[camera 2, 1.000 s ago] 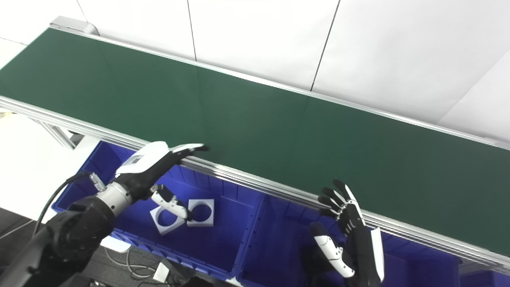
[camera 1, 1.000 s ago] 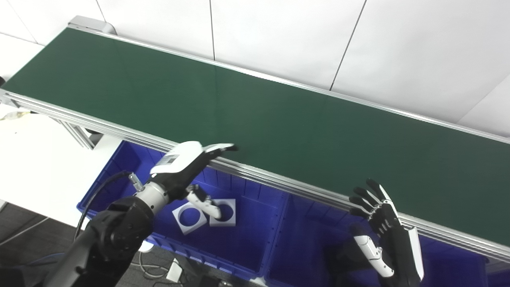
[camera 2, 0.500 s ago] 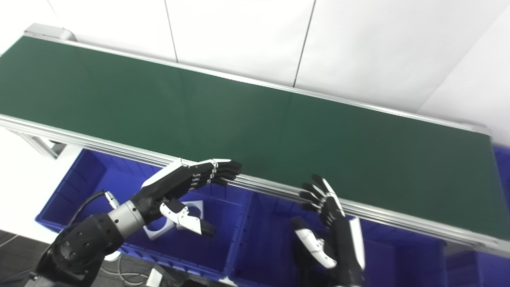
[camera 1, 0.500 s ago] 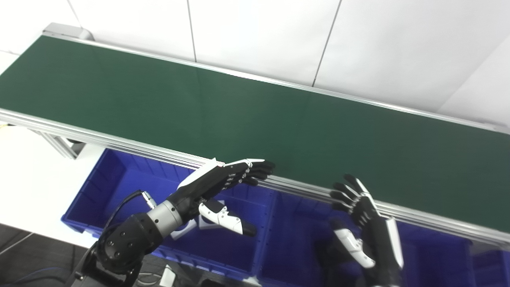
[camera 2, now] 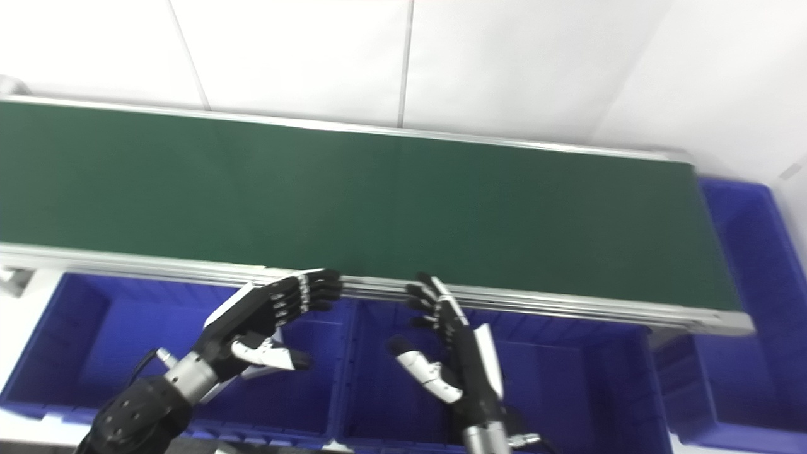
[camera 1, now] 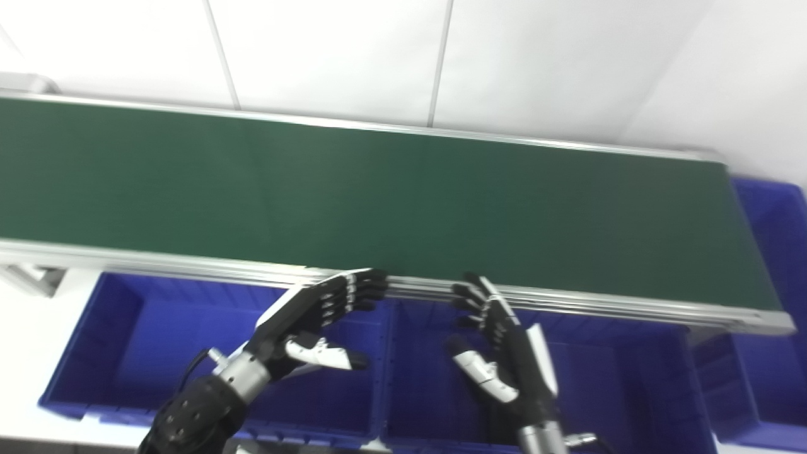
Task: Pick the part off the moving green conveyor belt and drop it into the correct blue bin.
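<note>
Left hand (camera 1: 309, 315): open, fingers together, nothing held, fingertips at conveyor's near rail (camera 1: 189, 268). Right hand (camera 1: 504, 340): open, nothing held, alongside. Below both: blue bins (camera 1: 126, 334), side by side; pale shape half hidden behind left hand. Green conveyor belt (camera 1: 378, 202): bare, no part visible. Beyond: white panelled wall (camera 1: 328, 57).

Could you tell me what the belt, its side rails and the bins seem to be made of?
The belt looks like matte dark green rubber or PVC: flat, even, without glare. Its side rail looks like brushed aluminium: pale silver with long grooves. The bins look like moulded blue plastic: uniform saturated colour, ribbed walls, slight sheen. None of this is certain from the look alone.
</note>
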`<state>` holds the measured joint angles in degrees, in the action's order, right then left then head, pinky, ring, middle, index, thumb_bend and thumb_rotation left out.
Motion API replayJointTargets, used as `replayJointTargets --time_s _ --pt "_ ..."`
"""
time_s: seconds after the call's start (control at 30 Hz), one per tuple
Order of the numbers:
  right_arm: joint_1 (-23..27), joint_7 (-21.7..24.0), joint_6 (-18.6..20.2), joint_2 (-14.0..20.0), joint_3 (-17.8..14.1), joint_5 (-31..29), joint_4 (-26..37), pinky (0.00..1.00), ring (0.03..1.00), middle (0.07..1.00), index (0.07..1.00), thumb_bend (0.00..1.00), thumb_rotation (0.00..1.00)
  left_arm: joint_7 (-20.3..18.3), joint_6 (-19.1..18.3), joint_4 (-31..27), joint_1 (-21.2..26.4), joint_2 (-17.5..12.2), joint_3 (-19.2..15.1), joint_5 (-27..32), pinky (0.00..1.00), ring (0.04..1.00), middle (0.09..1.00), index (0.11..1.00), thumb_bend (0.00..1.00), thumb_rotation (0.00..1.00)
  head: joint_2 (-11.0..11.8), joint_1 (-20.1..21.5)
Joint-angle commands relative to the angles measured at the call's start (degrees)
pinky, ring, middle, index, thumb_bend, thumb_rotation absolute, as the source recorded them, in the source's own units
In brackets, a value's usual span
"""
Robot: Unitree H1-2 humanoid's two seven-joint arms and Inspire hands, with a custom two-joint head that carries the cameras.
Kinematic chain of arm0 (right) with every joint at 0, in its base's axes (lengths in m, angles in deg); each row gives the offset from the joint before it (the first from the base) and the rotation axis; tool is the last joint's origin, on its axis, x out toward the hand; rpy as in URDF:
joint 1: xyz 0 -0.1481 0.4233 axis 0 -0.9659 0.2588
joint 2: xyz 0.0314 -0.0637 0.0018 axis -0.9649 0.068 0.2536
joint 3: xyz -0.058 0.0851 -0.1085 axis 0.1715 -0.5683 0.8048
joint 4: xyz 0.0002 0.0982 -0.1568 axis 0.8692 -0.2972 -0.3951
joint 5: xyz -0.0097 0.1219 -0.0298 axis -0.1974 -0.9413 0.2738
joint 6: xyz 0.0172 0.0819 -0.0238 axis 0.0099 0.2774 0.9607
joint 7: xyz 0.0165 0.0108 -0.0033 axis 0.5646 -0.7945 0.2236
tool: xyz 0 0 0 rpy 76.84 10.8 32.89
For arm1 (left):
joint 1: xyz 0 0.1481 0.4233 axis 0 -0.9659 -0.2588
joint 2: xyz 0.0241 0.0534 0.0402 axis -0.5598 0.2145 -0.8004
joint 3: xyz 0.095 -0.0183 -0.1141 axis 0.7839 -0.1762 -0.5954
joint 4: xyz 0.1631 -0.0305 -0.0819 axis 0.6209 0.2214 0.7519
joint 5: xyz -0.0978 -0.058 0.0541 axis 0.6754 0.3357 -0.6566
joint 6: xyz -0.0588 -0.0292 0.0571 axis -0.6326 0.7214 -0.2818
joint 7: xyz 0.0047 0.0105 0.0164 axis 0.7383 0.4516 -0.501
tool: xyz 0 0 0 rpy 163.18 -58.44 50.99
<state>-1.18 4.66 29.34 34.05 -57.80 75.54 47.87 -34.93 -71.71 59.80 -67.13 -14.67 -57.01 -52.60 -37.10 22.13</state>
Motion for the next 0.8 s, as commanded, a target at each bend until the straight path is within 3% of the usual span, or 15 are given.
replayJointTargets --time_s 0.0,0.27,0.43,0.63,0.77 --pt "1.07 -1.16 -4.09 -1.1 0.55 0.55 -0.39 0.71 0.803 0.84 0.899 0.69 0.61 -1.37 5.5 2.45 1.1 -0.33 -1.31 2.81 0.83 0.837 0.842 0.829 0.94 0.25 0.71 1.27" --pt "2.46 -2.15 -4.72 -1.6 1.14 1.6 -3.43 0.73 0.81 0.852 0.905 0.7 0.6 -3.94 11.48 11.28 2.28 -0.18 -3.58 7.03 0.82 0.825 0.831 0.808 0.91 0.23 1.6 1.64" --pt "2.3 -2.3 -5.41 -1.2 0.99 1.42 -3.35 0.72 0.808 0.848 0.904 0.68 0.6 -4.33 14.57 13.47 2.13 0.48 -4.28 8.19 0.8 0.809 0.816 0.786 0.91 0.21 1.34 -1.78" --pt "1.38 -1.73 -4.81 -0.16 0.48 0.31 -1.8 0.73 0.811 0.849 0.908 0.68 0.61 -0.59 19.7 12.71 0.55 2.61 -6.03 4.51 0.76 0.773 0.786 0.764 0.92 0.23 0.7 -6.82" --pt "0.66 -1.64 -4.22 0.67 0.2 -0.14 -0.28 0.72 0.808 0.844 0.905 0.68 0.65 2.94 20.29 9.65 -1.27 4.17 -7.92 -1.2 0.73 0.752 0.769 0.756 0.89 0.35 0.29 -9.64"
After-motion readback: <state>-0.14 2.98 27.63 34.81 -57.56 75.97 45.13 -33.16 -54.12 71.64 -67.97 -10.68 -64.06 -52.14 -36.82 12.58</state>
